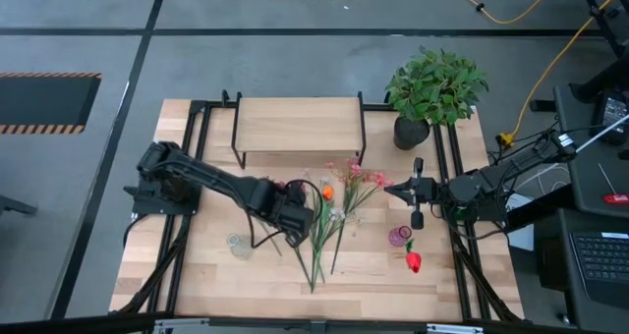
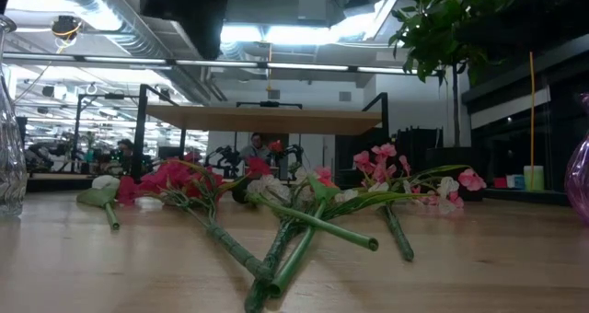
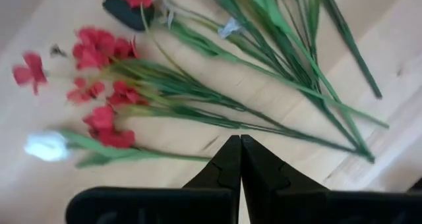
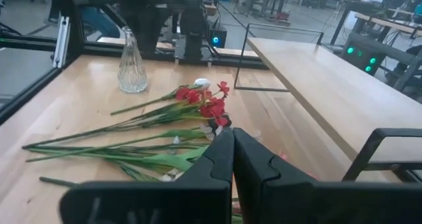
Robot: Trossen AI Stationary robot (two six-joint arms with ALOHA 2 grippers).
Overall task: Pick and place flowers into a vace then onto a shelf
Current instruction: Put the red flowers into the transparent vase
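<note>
Looking at the table: we see the flowers [image 1: 329,216] lying loose in a fan near its middle, all but a red one that is already in the purple vase.
Flowers: the stems cross each other and the blooms point toward the shelf [image 1: 298,125]; we think they lie flat like this so that one stem can be pinched from above.
Clear vase: it [image 1: 237,244] stands upright on the wood, near the left arm and a little apart from the stems (a good place to receive them, in our judgement).
Purple vase: a second, small one [image 1: 399,237] stands close to the right arm, with one red flower [image 1: 413,262] leaning out of it.
Shelf: it stands at the far edge of the table, with nothing on its board.
Left gripper [image 3: 240,159]: it hangs over the stems, fingers pressed together, holding nothing.
Right gripper [image 4: 232,159]: it waits at the right side of the table, pointing at the flowers, fingers also together and empty.
Potted plant [image 1: 432,90]: it stands beside the shelf and is not part of the work.
</note>
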